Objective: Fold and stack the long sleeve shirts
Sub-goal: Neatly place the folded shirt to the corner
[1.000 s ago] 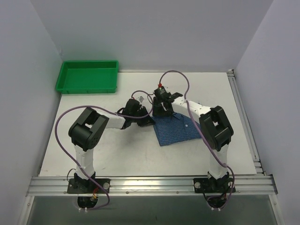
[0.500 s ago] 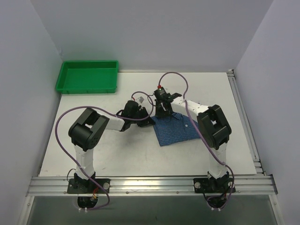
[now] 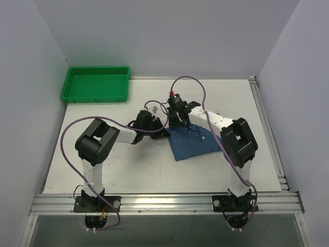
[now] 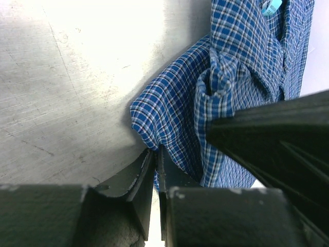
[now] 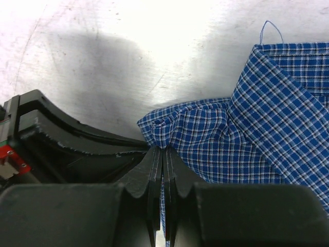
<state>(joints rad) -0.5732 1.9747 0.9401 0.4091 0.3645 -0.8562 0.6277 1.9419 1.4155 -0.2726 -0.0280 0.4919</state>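
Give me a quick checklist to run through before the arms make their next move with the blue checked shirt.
1. Is the left gripper shut on the edge of the shirt: ok.
2. Is the right gripper shut on the shirt's edge: ok.
3. Is the shirt flat on the table: not ok, bunched at both grips.
4. Are the grippers apart from each other: cannot tell, very close.
5. Is the green tray away from the shirt: ok.

**Even Light, Close-Up Glare**

Soft, even light is falling on the table (image 3: 144, 164) in the top view. In both wrist views glare is whitening the far surface, shadow is pooling beside the shirt (image 5: 267, 134), and the near foreground is blurring.
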